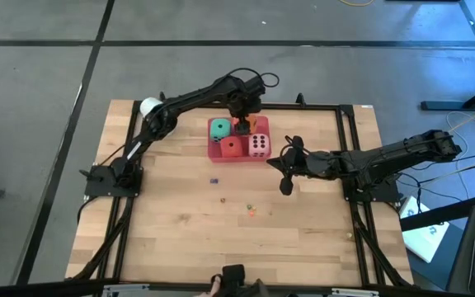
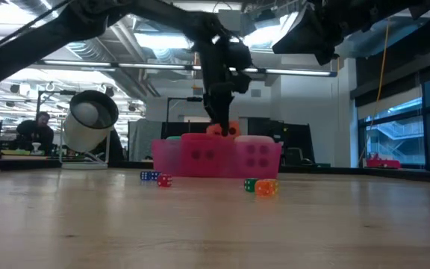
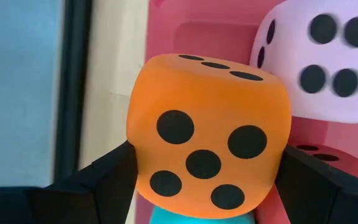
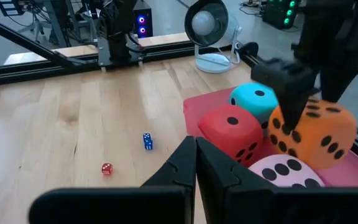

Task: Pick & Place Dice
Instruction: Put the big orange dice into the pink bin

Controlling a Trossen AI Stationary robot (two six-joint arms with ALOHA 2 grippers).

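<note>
A flat pink tray (image 1: pixel 239 157) lies at the table's far middle. In it sit the teal-green die (image 1: pixel 219 129), the red die (image 1: pixel 232 148) and the pale pink die (image 1: pixel 258 144). My left gripper (image 1: pixel 244 114) stands over the tray's far part, shut on the orange die (image 3: pixel 207 134). The orange die also shows in the right wrist view (image 4: pixel 314 134) and just above the tray's rim in the low view (image 2: pixel 222 130). My right gripper (image 4: pixel 196 163) is shut and empty, to the right of the tray (image 1: pixel 285 172). My left gripper pinches the orange die by two opposite side faces (image 3: pixel 143 163) between its two fingers (image 3: pixel 104 183). The fingers come from above, pointing down. The die sits upright, its five-pip face toward the wrist camera, low over the tray's far compartment. Whether its underside touches the tray, I cannot tell.
Tiny coloured dice lie on the wood nearer than the tray: a blue one (image 4: pixel 148 142), a red one (image 4: pixel 107 168), a green and an orange one (image 2: pixel 266 187). A white round fan (image 1: pixel 149 107) stands at the far left. A black frame (image 1: pixel 349 148) edges the table.
</note>
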